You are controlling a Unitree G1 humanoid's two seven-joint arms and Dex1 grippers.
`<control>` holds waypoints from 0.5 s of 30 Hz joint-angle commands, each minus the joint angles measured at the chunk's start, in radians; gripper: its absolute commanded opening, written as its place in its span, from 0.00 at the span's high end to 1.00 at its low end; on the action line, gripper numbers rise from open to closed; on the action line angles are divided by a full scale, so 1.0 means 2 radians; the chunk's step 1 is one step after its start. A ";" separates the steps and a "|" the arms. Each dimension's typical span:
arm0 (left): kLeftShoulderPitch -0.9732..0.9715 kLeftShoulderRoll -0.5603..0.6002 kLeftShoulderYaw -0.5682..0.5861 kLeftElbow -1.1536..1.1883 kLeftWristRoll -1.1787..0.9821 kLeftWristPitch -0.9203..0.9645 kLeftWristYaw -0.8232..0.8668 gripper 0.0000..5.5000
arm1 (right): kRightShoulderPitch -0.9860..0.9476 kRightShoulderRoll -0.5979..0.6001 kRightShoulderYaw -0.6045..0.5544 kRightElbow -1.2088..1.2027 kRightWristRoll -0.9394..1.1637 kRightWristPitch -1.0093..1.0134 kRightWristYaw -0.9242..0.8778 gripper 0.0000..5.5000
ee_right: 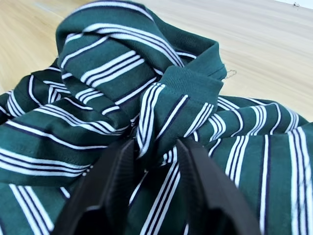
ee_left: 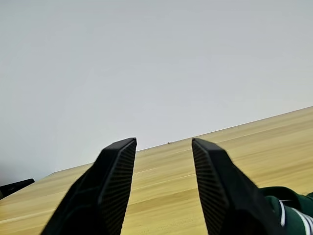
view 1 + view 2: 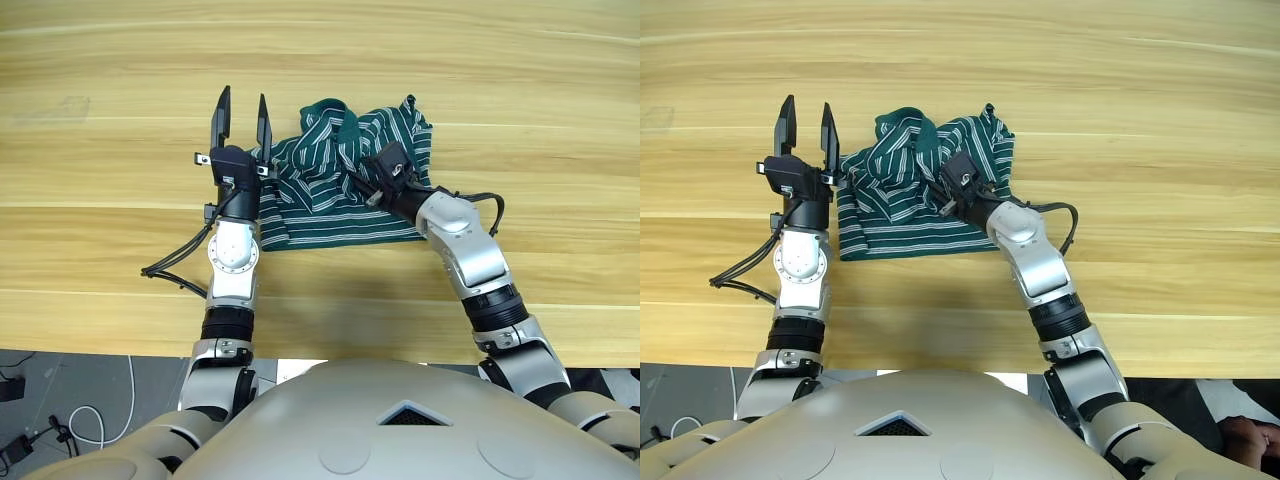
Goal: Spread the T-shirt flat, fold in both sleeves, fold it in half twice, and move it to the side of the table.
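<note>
T-shirt [image 3: 335, 195] crumpled on table [image 3: 100, 60] | right pincer [image 1: 154, 149] grips it | left pincer [image 3: 243, 115] spread

Count, this moment: we see one T-shirt [image 3: 340, 185], green with white stripes, and one wooden table [image 3: 100, 60]. We log two grippers, the left gripper [image 3: 243, 97] and the right gripper [image 1: 155, 149]. Each has two black fingers [image 2: 115, 186], four in all.

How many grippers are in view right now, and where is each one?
2. The left gripper is open, beside the T-shirt's left edge. The right gripper is on the T-shirt's middle, closed on a fold of cloth.
</note>
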 commanded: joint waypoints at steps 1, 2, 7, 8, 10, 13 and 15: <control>0.004 0.000 -0.005 0.007 0.008 0.000 0.005 0.61 | 0.004 0.005 -0.002 0.002 -0.004 -0.006 -0.005 0.84; 0.003 0.001 -0.005 0.008 0.008 0.000 0.005 0.61 | 0.005 0.005 -0.002 0.002 -0.004 -0.006 -0.005 0.87; 0.003 0.003 -0.006 0.009 0.012 0.001 0.009 0.61 | 0.009 0.005 -0.005 -0.001 -0.005 -0.008 -0.005 0.99; 0.002 0.004 -0.006 0.010 0.013 0.000 0.009 0.61 | 0.009 0.005 -0.006 0.000 -0.005 -0.009 -0.005 0.99; 0.001 0.005 -0.006 0.011 0.014 0.000 0.010 0.61 | 0.007 0.004 -0.009 0.003 -0.006 -0.013 -0.005 0.99; -0.002 0.005 -0.007 0.016 0.015 0.000 0.010 0.61 | -0.006 -0.001 -0.030 -0.001 0.009 -0.015 0.004 0.99; -0.003 0.005 -0.007 0.018 0.015 0.001 0.010 0.61 | -0.022 -0.007 -0.057 -0.010 0.028 -0.017 0.016 0.99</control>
